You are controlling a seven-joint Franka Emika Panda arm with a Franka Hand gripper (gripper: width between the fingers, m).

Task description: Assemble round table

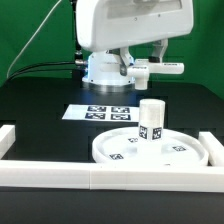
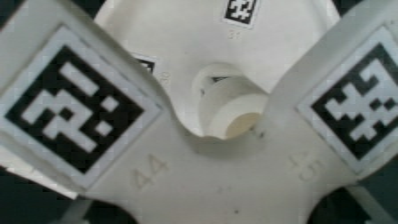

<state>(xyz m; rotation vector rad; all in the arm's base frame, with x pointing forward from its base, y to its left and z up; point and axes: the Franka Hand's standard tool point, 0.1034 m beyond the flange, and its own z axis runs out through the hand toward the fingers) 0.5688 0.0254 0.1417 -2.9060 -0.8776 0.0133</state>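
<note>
The large rimmed white disc (image 1: 120, 150) lies flat on the black table near the front rail. The short cylinder leg (image 1: 151, 120) stands upright on the disc, with a tag on its side. My gripper (image 1: 140, 68) hangs high above the table, behind the disc, shut on the cross-shaped piece (image 1: 160, 68), which it holds in the air. In the wrist view the cross-shaped piece (image 2: 214, 170) fills the frame, with two large tags on its arms and the upright leg showing beyond it, between the arms. My fingers are hidden by the piece.
The marker board (image 1: 100, 112) lies flat behind the disc. White border rails run along the front (image 1: 100, 178), the exterior view's left (image 1: 15, 140) and right (image 1: 213, 145). The robot base (image 1: 100, 70) stands at the back, before a green backdrop.
</note>
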